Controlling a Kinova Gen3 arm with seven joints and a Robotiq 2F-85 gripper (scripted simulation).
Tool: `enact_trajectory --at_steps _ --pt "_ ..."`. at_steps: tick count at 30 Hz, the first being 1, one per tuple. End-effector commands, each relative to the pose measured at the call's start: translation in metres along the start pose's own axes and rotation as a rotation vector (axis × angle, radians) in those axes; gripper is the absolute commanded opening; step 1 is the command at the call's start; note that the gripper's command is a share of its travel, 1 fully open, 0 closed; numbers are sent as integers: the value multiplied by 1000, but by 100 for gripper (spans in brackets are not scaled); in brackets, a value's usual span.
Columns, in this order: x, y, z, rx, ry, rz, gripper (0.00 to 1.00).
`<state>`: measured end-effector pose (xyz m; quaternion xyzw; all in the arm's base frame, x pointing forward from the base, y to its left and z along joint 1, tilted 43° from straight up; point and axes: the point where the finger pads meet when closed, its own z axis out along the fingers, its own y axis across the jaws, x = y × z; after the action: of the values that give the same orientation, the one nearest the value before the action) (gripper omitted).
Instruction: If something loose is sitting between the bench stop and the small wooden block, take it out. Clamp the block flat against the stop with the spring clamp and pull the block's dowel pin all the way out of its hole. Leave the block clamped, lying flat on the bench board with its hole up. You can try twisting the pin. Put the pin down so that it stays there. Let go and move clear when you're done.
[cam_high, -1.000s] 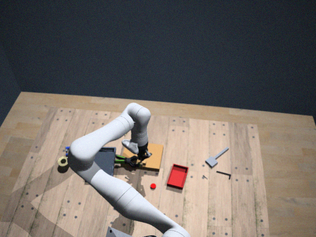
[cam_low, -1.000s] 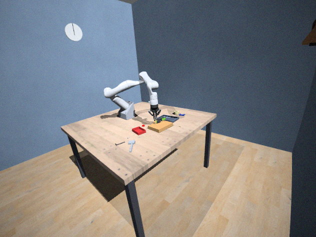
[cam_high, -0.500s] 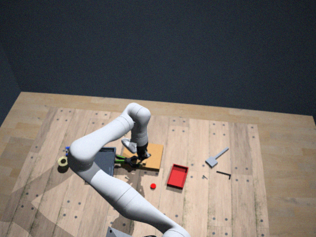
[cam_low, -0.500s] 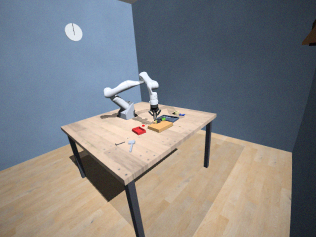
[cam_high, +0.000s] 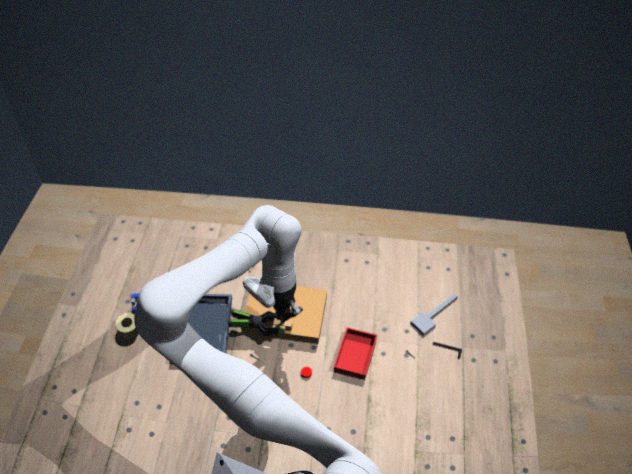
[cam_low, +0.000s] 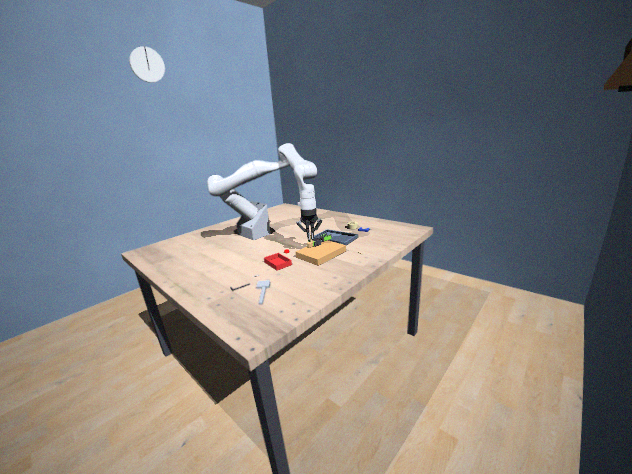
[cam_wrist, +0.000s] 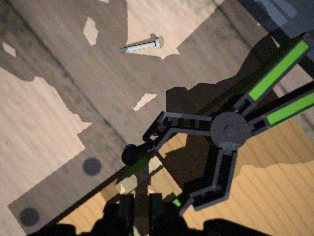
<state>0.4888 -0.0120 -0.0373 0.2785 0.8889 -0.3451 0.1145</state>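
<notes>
Item: my gripper (cam_high: 287, 317) (cam_low: 309, 238) (cam_wrist: 141, 211), pointing down over the work; fingers almost pressed together, a narrow gap left. Whether the dowel pin fills that gap I cannot tell, the fingers and shadow hiding it

Item: small wooden block (cam_high: 288, 329) (cam_low: 309, 244) (cam_wrist: 166, 185), beneath my fingertips at the edge of the bench board (cam_high: 311, 308) (cam_low: 324, 253) (cam_wrist: 270, 185). Its boundary with the bench stop is unclear, as is anything loose between them

Item: spring clamp (cam_high: 261, 321) (cam_low: 318, 242) (cam_wrist: 230, 131), green-handled, its jaws reaching to opposite sides of the work. This placement would squeeze block against stop, so that a pull or twist moves the pin alone; I judge the clamping done and the pin the step in hand

Item: handles pointing away from my fingers, towards the dark tray (cam_high: 219, 318) (cam_low: 344, 236) (cam_wrist: 292, 14), a layout that leaves me room above the hole

Item: red tray (cam_high: 354, 354) (cam_low: 278, 261), beside the board; its walls would stop a round pin rolling, hence a sensible resting place

Item: metal screw (cam_wrist: 142, 46), lying loose on the desk (cam_high: 398, 408) (cam_low: 214, 260) (cam_wrist: 35, 115), apart from the clamp

Caution: a tilted pull could bind the pin or drag the block; a straight lift with small twists seems best
</notes>
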Motion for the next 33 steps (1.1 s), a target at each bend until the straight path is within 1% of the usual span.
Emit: enact_trajectory --at_steps 1,33 --pt "0 1 -2 -2 -2 -26 10" --pt "0 1 -2 -2 -2 -279 10"
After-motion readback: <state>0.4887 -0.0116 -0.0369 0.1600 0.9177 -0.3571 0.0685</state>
